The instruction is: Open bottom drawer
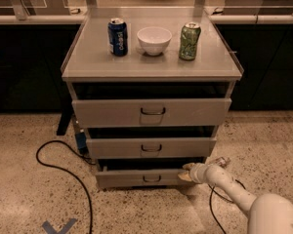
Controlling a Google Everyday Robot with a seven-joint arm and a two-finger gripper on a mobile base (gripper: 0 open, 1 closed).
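Note:
The bottom drawer (pixel 132 178) is the lowest and narrowest grey front of the cabinet, with a small dark loop handle (pixel 152 179) at its centre. It stands slightly pulled out, with a dark gap above it. My gripper (pixel 188 172) is at the right end of this drawer's front, at the end of my white arm (pixel 234 191) that reaches in from the lower right. It sits against the drawer's upper right edge, to the right of the handle.
The middle drawer (pixel 150 147) and top drawer (pixel 151 112) also stand partly out. On the cabinet top stand a blue can (pixel 117 36), a white bowl (pixel 154 40) and a green can (pixel 190 41). A black cable (pixel 53 165) loops on the floor at the left.

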